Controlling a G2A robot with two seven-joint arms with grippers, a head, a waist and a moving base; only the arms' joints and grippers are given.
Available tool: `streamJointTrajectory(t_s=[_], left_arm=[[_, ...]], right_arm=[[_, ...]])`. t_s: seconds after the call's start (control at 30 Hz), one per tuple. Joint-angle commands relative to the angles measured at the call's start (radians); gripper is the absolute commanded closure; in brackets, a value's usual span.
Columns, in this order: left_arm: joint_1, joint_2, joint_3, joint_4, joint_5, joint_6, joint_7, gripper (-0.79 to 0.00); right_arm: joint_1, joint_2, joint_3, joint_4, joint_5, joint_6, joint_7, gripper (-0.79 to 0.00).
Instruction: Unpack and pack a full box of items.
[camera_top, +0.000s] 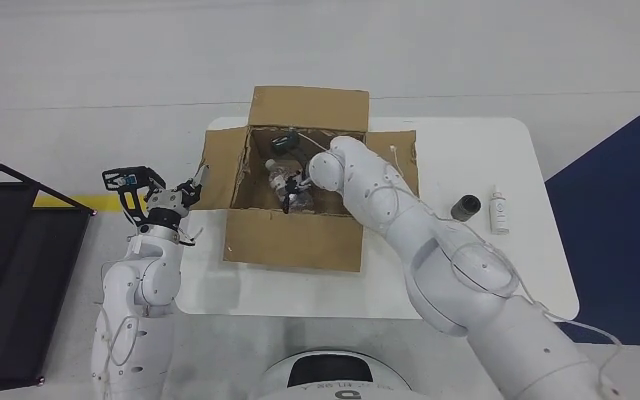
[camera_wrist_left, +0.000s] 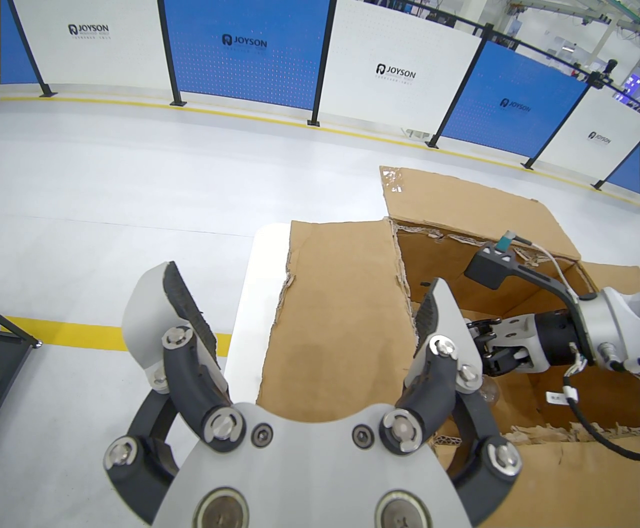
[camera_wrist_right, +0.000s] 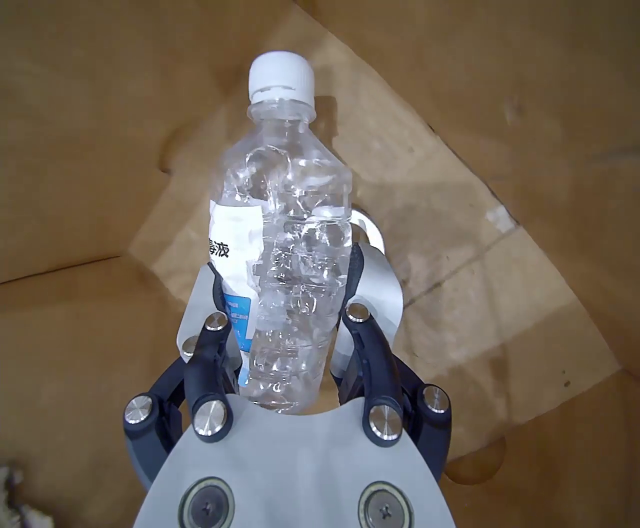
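White table (camera_top: 500, 270): within the cardboard box (camera_top: 290, 245), right gripper (camera_wrist_right: 287, 265) clamped a water bottle (camera_wrist_right: 280, 200) between its fingers. Slick plastic might slip. Left gripper (camera_wrist_left: 303, 280) gaped empty.

Box (camera_top: 292, 245) on desk (camera_top: 470, 150); water bottle (camera_wrist_right: 280, 250) inside box; small cylinder (camera_top: 465, 207), small bottle (camera_top: 498, 208) at box's 3 o'clock; left pincer (camera_top: 196, 186) at 9 o'clock.
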Motion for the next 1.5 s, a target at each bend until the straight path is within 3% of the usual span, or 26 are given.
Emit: streamJointTrajectory(t_s=[0.0, 0.3, 0.57, 0.7, 0.83, 1.03, 1.23, 1.47], left_arm=[[0.000, 0.000, 0.000, 0.000, 0.000, 0.000, 0.000, -0.785], [0.000, 0.000, 0.000, 0.000, 0.000, 0.000, 0.000, -0.785], [0.000, 0.000, 0.000, 0.000, 0.000, 0.000, 0.000, -0.785], [0.000, 0.000, 0.000, 0.000, 0.000, 0.000, 0.000, -0.785], [0.000, 0.000, 0.000, 0.000, 0.000, 0.000, 0.000, -0.785], [0.000, 0.000, 0.000, 0.000, 0.000, 0.000, 0.000, -0.785], [0.000, 0.000, 0.000, 0.000, 0.000, 0.000, 0.000, -0.785], [0.000, 0.000, 0.000, 0.000, 0.000, 0.000, 0.000, -0.785]], right_arm=[[0.002, 0.008, 0.010, -0.002, 0.002, -0.054, -0.023, 0.000], [-0.004, 0.082, 0.071, -0.069, -0.011, -0.249, -0.123, 0.000], [-0.117, 0.227, 0.194, -0.334, -0.150, -0.465, -0.389, 0.000], [-0.257, 0.318, 0.326, -0.596, -0.227, -0.472, -0.412, 0.000], [-0.465, 0.401, 0.503, -0.921, -0.265, -0.471, -0.359, 0.000], [-0.748, 0.472, 0.751, -1.296, -0.224, -0.529, -0.365, 0.000], [-0.956, 0.507, 0.949, -1.482, -0.199, -0.571, -0.450, 0.000], [-1.139, 0.524, 1.106, -1.546, -0.167, -0.544, -0.545, 0.000]])
